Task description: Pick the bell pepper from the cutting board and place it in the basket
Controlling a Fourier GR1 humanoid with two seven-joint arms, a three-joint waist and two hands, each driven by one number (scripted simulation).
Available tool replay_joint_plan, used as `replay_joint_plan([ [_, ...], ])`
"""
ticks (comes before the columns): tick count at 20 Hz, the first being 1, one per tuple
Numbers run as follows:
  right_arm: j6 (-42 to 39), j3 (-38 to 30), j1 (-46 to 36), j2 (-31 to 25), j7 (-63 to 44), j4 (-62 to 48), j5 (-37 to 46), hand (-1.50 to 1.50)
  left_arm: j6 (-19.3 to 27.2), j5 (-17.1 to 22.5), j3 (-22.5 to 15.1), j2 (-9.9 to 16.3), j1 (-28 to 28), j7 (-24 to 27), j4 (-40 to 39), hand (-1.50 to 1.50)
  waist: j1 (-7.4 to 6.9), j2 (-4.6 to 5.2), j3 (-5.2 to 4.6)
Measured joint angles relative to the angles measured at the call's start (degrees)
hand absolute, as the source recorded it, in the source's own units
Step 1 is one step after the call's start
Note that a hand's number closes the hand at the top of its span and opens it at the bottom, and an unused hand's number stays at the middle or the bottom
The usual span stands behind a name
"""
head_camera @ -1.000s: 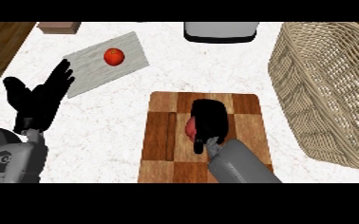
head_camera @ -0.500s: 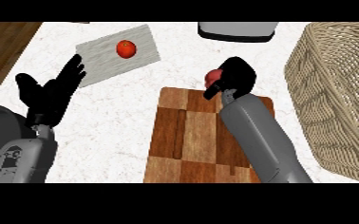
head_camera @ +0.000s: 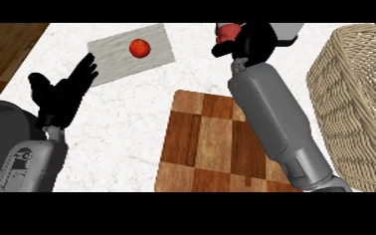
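Up near the counter's far edge, the right hand [head_camera: 249, 42] curls around the pepper [head_camera: 229, 32], left of the basket [head_camera: 345, 94]; the left hand [head_camera: 62, 92] rests spread.

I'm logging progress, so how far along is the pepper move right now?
Done: the bell pepper is off the cutting board, which shows bare wood. In hand: the right hand has its fingers curled round the pepper, held up near the view's top. Left: carry it right to the basket and release it inside. The left hand rests open at the left.
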State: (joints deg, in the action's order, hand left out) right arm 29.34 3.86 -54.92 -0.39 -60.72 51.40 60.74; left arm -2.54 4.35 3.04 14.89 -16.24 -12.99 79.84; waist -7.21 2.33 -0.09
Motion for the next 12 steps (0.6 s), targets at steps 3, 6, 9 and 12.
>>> replay_joint_plan([
  [3,3.8,-1.5,-4.4,0.0,-0.5,-3.3,5.8,1.5,0.0,0.0,0.2,0.1,-0.4,-0.2,-0.3,0.0,0.21,-0.25,-0.11],
  [6,5.3,-3.5,-9.0,-0.1,-2.2,-6.6,11.4,1.5,0.1,-0.2,0.2,0.1,-0.1,-0.1,-0.7,0.0,0.52,-0.54,-0.19],
  [9,5.8,-6.1,-13.0,-0.6,-4.3,-9.9,16.4,1.5,0.0,0.1,0.7,0.4,-0.2,-0.4,-0.8,0.0,0.97,-0.74,-0.22],
  [12,5.6,-8.5,-16.8,-1.4,-6.4,-13.0,21.0,1.5,0.2,0.1,0.9,0.4,-0.2,-0.3,-1.0,0.0,1.44,-0.84,-0.24],
])
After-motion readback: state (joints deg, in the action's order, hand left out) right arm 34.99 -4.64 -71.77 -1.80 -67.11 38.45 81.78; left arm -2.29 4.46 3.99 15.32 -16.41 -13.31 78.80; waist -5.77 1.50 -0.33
